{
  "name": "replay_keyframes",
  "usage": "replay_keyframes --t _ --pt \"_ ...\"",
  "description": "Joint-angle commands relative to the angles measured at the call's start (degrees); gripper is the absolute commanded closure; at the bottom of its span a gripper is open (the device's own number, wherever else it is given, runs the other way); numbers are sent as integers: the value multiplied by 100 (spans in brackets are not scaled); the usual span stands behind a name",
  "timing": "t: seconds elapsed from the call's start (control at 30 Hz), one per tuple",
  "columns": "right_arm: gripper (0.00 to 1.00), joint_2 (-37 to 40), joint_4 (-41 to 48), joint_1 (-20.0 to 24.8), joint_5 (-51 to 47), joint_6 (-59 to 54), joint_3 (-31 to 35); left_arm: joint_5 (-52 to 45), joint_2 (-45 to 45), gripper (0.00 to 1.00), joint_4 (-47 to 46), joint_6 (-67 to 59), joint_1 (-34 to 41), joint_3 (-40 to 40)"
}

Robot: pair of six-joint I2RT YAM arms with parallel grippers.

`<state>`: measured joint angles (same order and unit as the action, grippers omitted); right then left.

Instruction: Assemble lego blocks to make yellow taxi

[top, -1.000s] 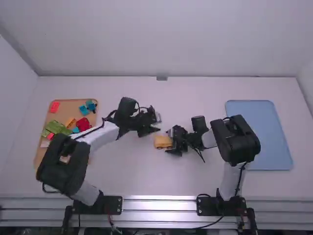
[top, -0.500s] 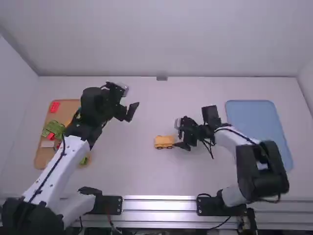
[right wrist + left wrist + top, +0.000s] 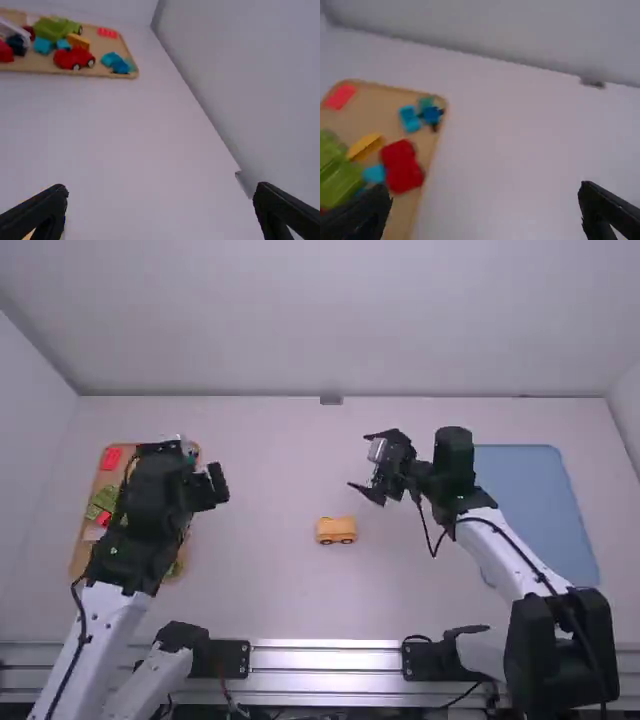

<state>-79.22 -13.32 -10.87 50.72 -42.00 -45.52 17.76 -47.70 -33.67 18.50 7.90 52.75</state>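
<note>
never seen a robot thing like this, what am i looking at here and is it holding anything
These are two robot arms, the left arm and the right arm, at a white table. The high view looks down from above and behind them; each wrist view comes from a camera on that arm. A small yellow toy vehicle stands mid-table, between a tan tray of colourful toy pieces and a blue tray. Nothing is held: the left gripper and right gripper both have their fingers apart.
</note>
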Motion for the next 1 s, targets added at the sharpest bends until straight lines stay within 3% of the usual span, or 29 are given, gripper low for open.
replay_keyframes --t 0.0,0.2,0.43,0.73,0.97 --pt "1 -221 -24 -92 699 634 -485 1119 96 1 -208 890 -254 238" --pt "1 -977 146 -459 1794 1189 -1593 802 39 1 -433 911 -1169 238" --pt "1 -1773 179 -654 1980 2127 -2564 225 -404 1 -1158 918 -2118 824" --pt "1 -1829 188 -914 1368 2033 -2651 407 -1482 1 -1956 925 -2754 1965" --pt "1 -1829 173 -885 1349 2024 -2651 -586 -2354 1 -2052 699 -4266 2142"
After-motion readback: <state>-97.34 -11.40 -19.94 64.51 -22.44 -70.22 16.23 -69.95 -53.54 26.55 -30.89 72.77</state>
